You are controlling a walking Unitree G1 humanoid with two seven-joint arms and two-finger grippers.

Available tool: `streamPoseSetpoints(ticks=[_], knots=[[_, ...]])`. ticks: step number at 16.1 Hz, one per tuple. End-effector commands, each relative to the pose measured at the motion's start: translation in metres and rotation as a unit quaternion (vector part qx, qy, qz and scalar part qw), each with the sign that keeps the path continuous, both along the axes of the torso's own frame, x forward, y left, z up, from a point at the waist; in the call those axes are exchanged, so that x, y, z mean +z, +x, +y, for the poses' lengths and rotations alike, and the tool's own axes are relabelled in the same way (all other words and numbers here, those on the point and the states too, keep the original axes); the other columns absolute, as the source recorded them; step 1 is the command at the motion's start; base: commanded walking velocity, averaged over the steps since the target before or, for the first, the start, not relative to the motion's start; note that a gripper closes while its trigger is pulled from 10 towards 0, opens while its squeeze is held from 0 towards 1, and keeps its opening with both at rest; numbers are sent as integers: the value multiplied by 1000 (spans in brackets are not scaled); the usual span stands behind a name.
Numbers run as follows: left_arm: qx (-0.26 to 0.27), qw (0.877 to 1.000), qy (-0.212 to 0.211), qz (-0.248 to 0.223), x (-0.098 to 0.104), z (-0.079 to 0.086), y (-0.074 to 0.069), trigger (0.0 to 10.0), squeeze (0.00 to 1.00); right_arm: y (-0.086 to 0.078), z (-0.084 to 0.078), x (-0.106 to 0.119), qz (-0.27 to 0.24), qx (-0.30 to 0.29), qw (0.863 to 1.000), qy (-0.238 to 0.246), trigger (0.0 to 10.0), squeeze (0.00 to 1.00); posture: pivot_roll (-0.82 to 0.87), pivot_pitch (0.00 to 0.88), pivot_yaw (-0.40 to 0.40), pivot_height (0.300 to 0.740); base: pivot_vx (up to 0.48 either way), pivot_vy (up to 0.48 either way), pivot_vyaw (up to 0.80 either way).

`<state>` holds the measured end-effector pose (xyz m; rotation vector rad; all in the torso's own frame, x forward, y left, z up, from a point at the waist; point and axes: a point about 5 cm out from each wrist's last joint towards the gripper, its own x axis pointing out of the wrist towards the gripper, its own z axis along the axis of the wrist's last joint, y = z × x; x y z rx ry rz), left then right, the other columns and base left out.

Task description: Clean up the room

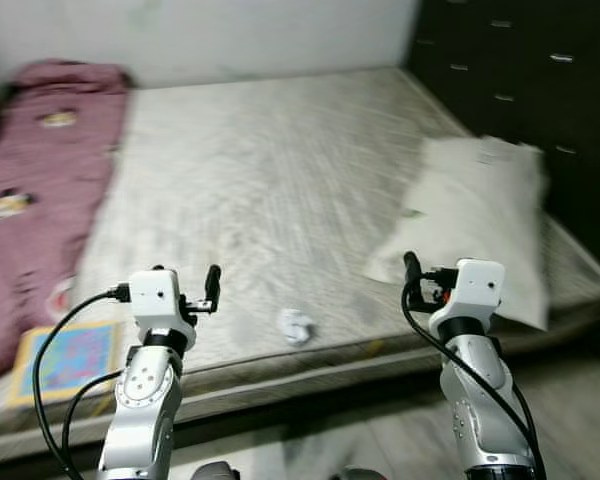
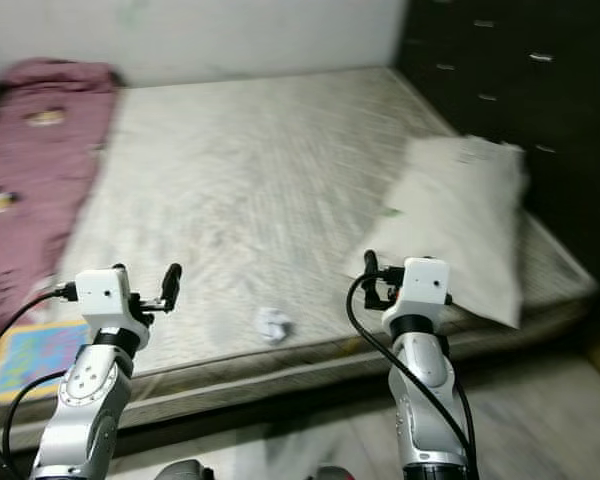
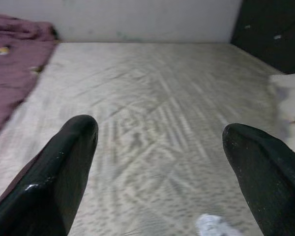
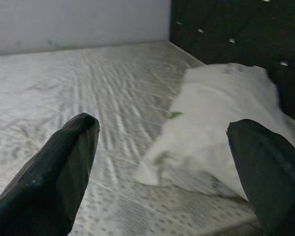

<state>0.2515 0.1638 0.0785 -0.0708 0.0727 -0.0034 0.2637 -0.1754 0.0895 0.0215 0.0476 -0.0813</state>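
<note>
Left eye view looks down over a bare mattress (image 1: 280,200) whose far edge meets a pale wall (image 1: 230,35). Along the mattress's left edge lies a rumpled maroon blanket (image 1: 35,180) with small printed patches, reaching up to the far left corner. At the near left corner, just beside the blanket's lower end, a flat colourful picture book (image 1: 65,360) rests on the mattress. The left gripper (image 3: 160,162) is raised over the near edge, close to the book, and its two black fingers (image 3: 64,167) stand well apart with nothing between them. Near the middle of the near edge, between the two arms, sits a small crumpled wad of white paper (image 1: 295,325), apart from both grippers. The right gripper (image 4: 162,162) hovers over the near edge further right, its fingers (image 4: 59,172) likewise spread wide and empty, pointing toward a white pillow (image 1: 475,220). That pillow lies slantwise along the mattress's right edge, its near corner overhanging slightly, with a tiny green scrap (image 4: 174,114) at its left side. Beyond the right edge stands a dark padded headboard with small shiny studs.
</note>
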Motion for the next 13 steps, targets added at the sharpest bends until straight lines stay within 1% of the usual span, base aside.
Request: streamPoseSetpoints(ticks=[1,4,7,9,11,13], knots=[[9,1000,-1,-4,3,4,-1,10000,0,5,6,7,-9,14,1000,2,10000,0,52,0,5,740,0,0,0],[5,1000,-2,-3,4,3,0,10000,0,5,8,7,-9,21,1000,0,10000,0,47,2,6,740,0,0,0],[-1,1000,-3,-3,4,1,1,10000,0,6,12,8,-12,39,999,-16,10000,0,46,1,7,740,0,0,0],[0,1000,-3,-4,5,0,2,10000,0,7,15,7,-12,58,998,-29,10000,0,50,0,-1,740,0,0,800],[2,1000,-3,-5,5,0,2,10000,0,8,16,7,-10,65,998,-24,10000,0,52,0,-5,740,0,0,622],[1,1000,-2,-5,5,-1,2,10000,0,9,19,7,-7,76,997,-12,10000,0,51,0,-7,740,0,0,0]])
